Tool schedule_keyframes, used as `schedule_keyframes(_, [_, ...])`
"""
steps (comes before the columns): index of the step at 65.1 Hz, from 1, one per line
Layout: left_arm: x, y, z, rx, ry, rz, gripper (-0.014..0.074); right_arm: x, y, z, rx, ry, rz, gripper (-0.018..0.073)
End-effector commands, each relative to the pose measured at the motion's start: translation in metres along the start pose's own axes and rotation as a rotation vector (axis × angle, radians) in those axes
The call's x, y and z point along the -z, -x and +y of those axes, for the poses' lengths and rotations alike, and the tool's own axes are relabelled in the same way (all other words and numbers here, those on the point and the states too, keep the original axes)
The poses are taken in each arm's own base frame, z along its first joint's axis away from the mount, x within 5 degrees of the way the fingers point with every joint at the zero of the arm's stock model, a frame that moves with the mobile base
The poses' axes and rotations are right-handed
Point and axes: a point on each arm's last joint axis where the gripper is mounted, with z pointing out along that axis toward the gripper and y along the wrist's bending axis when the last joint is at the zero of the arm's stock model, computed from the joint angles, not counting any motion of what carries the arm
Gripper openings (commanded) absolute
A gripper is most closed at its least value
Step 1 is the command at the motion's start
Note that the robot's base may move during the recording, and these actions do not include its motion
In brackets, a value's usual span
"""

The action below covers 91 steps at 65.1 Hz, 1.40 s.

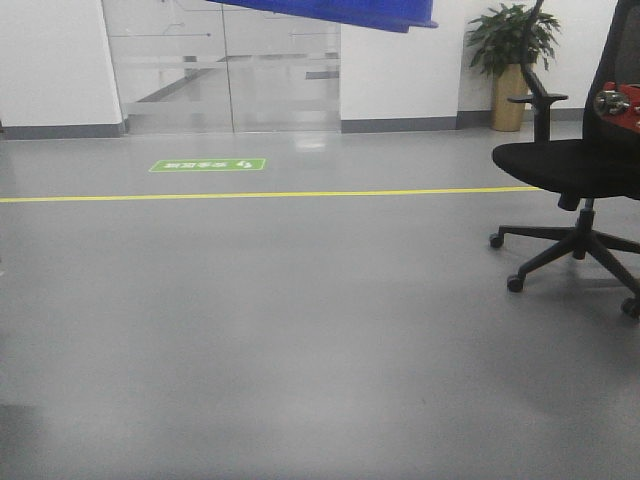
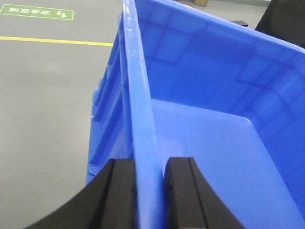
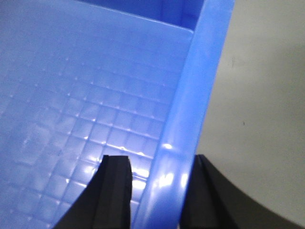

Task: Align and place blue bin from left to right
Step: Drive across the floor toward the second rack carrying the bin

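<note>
**Currently carrying the blue bin aloft, pinched at both walls**

Evidently the blue bin (image 2: 205, 133) is hanging between the two arms, well clear of the floor (image 1: 300, 350). In the front view only a strip of it is showing, at the very top edge. The left fingers (image 2: 119, 191) are clamping one wall just under the lipped rim, one finger outside and one inside. The right fingers (image 3: 114, 191) are gripping the opposite wall the same way, set a little wider.

As I judge it, each grip is pinching only a thin, smooth plastic wall. The bin could be slipping or tilting if one arm is travelling faster than the other. A skewed set-down would be spoiling the alignment. Its landing spot is not showing.

An office chair (image 1: 570, 160) is standing on the right with something red by its backrest, and may be crowding a rightward swing. A potted plant (image 1: 515, 40), glass doors (image 1: 220, 60), a yellow line (image 1: 260, 194) and a green floor sign (image 1: 208, 164) are sitting farther off.
</note>
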Motion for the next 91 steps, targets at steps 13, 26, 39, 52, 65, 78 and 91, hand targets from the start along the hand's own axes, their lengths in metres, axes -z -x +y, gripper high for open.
schedule_keyframes(13, [0.0245, 0.0214, -0.0152, 0.035, -0.092, -0.162, -0.0111, 0.0104, 0.0109, 0.0067, -0.022, 0.044, -0.11, -0.0153])
schedule_keyframes(26, [0.0245, 0.0214, -0.0152, 0.035, -0.092, -0.162, -0.0111, 0.0104, 0.0109, 0.0067, -0.022, 0.044, -0.11, -0.0153])
schedule_keyframes(39, [0.0245, 0.0214, -0.0152, 0.035, -0.092, -0.162, -0.0111, 0.0104, 0.0109, 0.0067, -0.022, 0.044, -0.11, -0.0153])
schedule_keyframes(52, [0.0245, 0.0214, -0.0152, 0.035, -0.092, -0.162, -0.0111, 0.0104, 0.0109, 0.0067, -0.022, 0.044, -0.11, -0.0153])
schedule_keyframes(65, [0.0245, 0.0214, -0.0152, 0.035, -0.092, -0.162, -0.0111, 0.0104, 0.0109, 0.0067, -0.022, 0.044, -0.11, -0.0153])
schedule_keyframes(78, [0.0245, 0.0214, -0.0152, 0.035, -0.092, -0.162, -0.0111, 0.0104, 0.0109, 0.0067, -0.022, 0.044, -0.11, -0.0153])
schedule_keyframes(91, [0.0245, 0.0214, -0.0152, 0.035, -0.092, -0.162, -0.0111, 0.0104, 0.0109, 0.0067, -0.022, 0.044, -0.11, -0.0153])
